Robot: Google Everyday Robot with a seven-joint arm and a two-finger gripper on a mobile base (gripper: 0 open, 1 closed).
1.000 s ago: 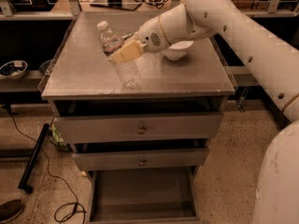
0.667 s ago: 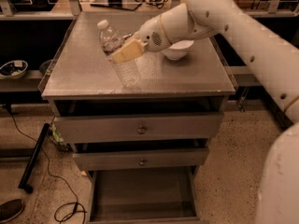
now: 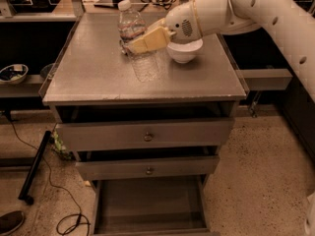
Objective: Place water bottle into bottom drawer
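Observation:
The water bottle (image 3: 145, 66), clear and ribbed with a white cap, hangs tilted just above the grey cabinet top (image 3: 93, 77), its cap leaning back and to the left. My gripper (image 3: 133, 43) is shut on its middle, and one tan finger (image 3: 149, 38) crosses the front of it. The white arm reaches in from the upper right. The bottom drawer (image 3: 147, 208) is pulled out at the foot of the cabinet, and its flat grey floor is bare.
A white bowl (image 3: 184, 53) sits on the cabinet top right behind the gripper. Two upper drawers with round knobs (image 3: 147, 136) stand slightly ajar. A black pole (image 3: 34, 168), cables and a shoe lie on the floor at left. Shelves flank the cabinet.
The bottle has risen off the cabinet top and shifted up and to the right in my gripper's hold. The drawers have not moved.

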